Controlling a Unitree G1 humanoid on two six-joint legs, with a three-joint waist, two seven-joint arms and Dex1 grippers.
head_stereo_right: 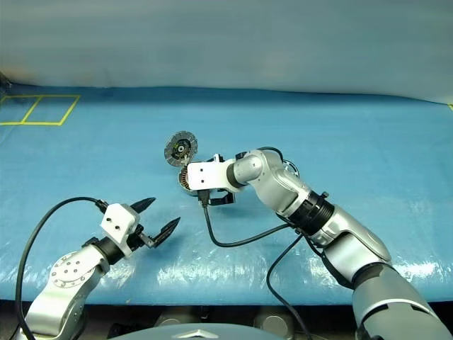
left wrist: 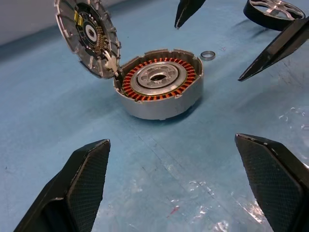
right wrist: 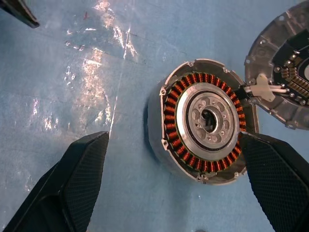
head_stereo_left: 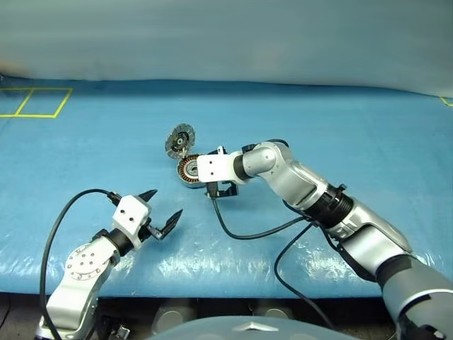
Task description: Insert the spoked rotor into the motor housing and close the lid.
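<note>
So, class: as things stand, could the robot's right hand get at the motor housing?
Probably yes. The right hand hangs open just above the motor housing, its fingers either side, and the lid is swung up and away, so nothing blocks it.

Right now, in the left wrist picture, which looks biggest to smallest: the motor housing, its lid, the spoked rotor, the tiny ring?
1. Motor housing
2. Lid, slightly smaller
3. Spoked rotor, cut off and farther away, so unsure
4. Tiny ring
</note>
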